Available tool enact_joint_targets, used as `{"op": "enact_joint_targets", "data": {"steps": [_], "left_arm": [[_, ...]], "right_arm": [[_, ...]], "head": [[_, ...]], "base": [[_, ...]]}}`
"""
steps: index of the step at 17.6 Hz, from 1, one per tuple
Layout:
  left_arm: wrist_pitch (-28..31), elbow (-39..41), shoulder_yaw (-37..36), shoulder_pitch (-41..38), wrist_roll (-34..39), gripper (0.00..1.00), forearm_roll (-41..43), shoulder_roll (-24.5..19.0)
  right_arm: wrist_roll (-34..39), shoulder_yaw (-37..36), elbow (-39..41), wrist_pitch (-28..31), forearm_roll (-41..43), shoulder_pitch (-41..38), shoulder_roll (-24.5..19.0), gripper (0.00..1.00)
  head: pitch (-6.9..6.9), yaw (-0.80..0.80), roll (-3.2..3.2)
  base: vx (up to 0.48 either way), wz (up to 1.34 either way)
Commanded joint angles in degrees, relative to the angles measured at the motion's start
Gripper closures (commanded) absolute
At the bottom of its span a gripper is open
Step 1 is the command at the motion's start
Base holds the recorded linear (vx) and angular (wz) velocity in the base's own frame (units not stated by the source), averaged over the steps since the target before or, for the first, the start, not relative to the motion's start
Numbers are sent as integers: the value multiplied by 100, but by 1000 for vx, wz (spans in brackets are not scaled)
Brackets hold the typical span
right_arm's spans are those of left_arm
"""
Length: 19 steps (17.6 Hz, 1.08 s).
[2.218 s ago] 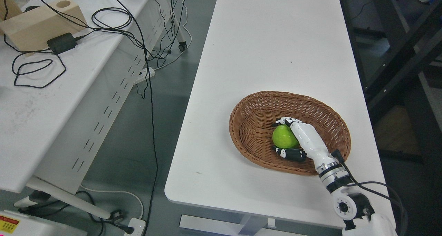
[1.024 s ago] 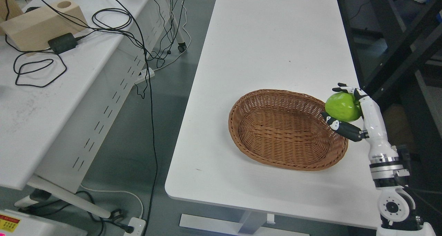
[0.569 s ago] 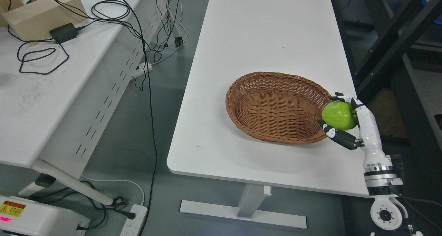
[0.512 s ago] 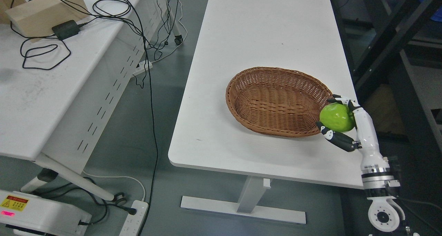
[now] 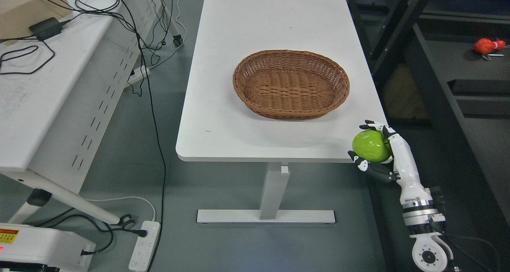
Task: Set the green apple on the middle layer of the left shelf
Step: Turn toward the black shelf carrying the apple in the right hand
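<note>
Since our view pulled back, we grip the green apple (image 5: 371,145) in our right hand (image 5: 378,152) off the desk (image 5: 223,120) corner, wicker basket (image 5: 291,104) up-left, dark shelf (image 5: 458,92) to its right.

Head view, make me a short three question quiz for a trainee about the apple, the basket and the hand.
1. True or false: the wicker basket holds fruit.
2. Which hand grips the green apple? A left, B right.
3. Fill in: the apple is held off the white table's near ____ corner.

Key: 1 false, it is empty. 2 B. 3 right.
</note>
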<state>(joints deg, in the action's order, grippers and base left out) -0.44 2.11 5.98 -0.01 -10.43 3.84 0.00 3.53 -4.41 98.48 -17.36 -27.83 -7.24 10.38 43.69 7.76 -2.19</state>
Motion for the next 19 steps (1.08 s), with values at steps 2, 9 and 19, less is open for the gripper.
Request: {"op": "enact_joint_targets", "data": {"steps": [2,9,19], "left_arm": [[0,0,0,124,-3,0,-6,-100],[0,0,0,124,-3,0,3,-100],[0,0,0,124,-3,0,-6,-100]], "right_arm": [[25,177,5,-21,6,-84,-63,100],[1017,599,14,-364,6,-234,104,100],[1018,617,-4,-303,-3,-295,87,100]], "head": [[0,0,0],[0,0,0],[0,0,0]], "base": [[-185,-460],[-214,-534],[-214,-585]]}}
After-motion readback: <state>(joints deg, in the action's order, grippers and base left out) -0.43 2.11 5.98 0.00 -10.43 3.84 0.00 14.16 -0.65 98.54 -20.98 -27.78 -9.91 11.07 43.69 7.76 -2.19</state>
